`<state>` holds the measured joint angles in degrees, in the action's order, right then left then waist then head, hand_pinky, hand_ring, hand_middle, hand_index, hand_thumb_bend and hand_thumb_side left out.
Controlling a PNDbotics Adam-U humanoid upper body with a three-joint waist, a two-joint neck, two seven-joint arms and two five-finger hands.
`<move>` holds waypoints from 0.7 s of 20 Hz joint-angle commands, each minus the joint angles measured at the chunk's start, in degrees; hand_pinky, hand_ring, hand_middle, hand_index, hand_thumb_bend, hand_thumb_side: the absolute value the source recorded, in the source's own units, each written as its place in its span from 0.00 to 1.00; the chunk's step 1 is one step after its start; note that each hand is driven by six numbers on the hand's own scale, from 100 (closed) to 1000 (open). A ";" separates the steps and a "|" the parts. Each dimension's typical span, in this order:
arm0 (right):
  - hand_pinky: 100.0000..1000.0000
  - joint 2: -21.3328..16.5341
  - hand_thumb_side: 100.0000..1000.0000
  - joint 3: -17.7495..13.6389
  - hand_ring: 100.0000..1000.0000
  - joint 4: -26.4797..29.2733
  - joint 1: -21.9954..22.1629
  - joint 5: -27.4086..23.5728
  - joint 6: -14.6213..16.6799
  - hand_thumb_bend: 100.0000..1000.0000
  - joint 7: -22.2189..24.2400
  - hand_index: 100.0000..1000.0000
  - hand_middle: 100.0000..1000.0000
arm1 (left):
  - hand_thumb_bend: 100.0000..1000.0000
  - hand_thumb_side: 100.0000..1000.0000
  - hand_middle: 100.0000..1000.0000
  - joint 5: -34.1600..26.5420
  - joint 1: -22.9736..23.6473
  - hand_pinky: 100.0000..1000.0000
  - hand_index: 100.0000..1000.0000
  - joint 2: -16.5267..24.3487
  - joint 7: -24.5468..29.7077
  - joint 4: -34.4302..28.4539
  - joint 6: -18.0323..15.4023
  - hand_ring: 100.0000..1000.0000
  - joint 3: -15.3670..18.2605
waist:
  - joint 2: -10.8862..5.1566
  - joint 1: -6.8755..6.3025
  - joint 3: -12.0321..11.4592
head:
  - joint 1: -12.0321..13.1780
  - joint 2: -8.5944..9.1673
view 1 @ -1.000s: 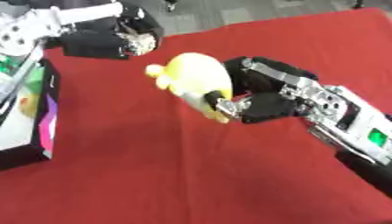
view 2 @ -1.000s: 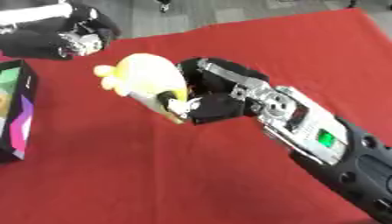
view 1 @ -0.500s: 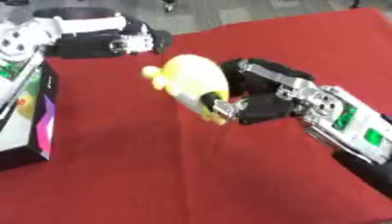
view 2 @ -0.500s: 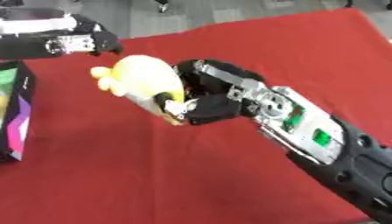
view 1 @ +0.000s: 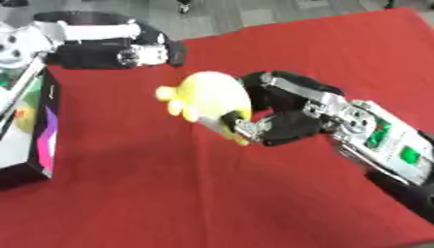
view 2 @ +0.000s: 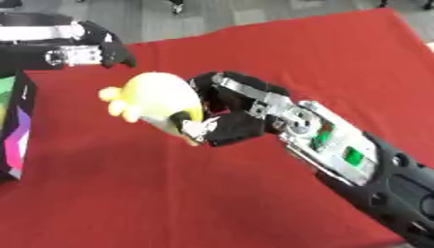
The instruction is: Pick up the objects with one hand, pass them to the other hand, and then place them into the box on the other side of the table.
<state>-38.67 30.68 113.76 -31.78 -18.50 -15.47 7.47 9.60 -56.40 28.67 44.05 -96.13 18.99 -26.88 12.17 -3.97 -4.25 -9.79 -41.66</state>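
Left eye view shows the right robot hand curled around a yellow plush toy, holding it clear above the red tabletop. The thumb tip presses up against the toy's lower side while the fingers wrap over its right side, so the soft body is pinched between them. The toy's small knobbly end sticks out to the left, away from the palm. That seems deliberate for a handover: the exposed side faces the other arm, leaving it free surface to take hold of.

The left robot hand sits up and to the left of the toy, near it but apart. Its black fingers look bent downward with nothing between them, so I read it as open and empty, though the fingertips are blurred and hard to read. It appears poised to receive rather than resting idle.

The multicoloured box stands at the left edge of the tabletop, left of and lower than the toy, well apart from it. Its top appears closed and there is a yellowish patch printed on it, but I cannot tell what that is.

Judging from this, the pick is done and the pass is the step in hand. The toy sits between the two hands, carried toward the box side, since only the left arm is close to the box.
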 commanded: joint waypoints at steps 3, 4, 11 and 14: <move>0.43 -1.02 0.14 0.22 0.52 0.83 -1.22 0.68 0.22 0.00 0.94 0.46 0.28 | 0.00 1.00 0.74 -0.40 -0.72 0.84 0.79 0.83 -1.20 0.28 2.11 0.87 0.75 | -1.67 -0.28 0.16 | 0.06 -0.24; 0.43 -0.97 0.14 0.24 0.52 0.83 -1.32 0.62 0.25 0.00 1.03 0.46 0.28 | 0.00 1.00 0.74 -0.27 -0.74 0.84 0.79 0.70 -1.69 0.43 2.45 0.87 0.72 | -1.67 -0.27 0.19 | 0.07 -0.22; 0.43 -0.39 0.13 -0.14 0.51 0.83 -2.17 2.12 -5.40 0.00 -3.96 0.46 0.28 | 0.00 0.88 0.74 5.55 -1.42 0.83 0.79 -0.40 -4.13 0.61 1.52 0.86 -1.15 | -1.64 -0.34 0.32 | -0.08 -0.42; 0.43 0.01 0.13 0.15 0.51 0.83 -2.79 2.66 -8.06 0.00 -7.48 0.46 0.28 | 0.00 0.87 0.75 7.10 -1.71 0.84 0.81 -0.86 -3.71 0.76 0.64 0.87 -1.61 | -1.63 -0.38 0.26 | -0.14 -0.39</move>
<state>-38.45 31.21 113.76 -33.61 -16.35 -22.54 1.41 15.90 -56.85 27.47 40.33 -95.09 20.06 -28.79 12.17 -3.97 -3.95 -9.81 -41.84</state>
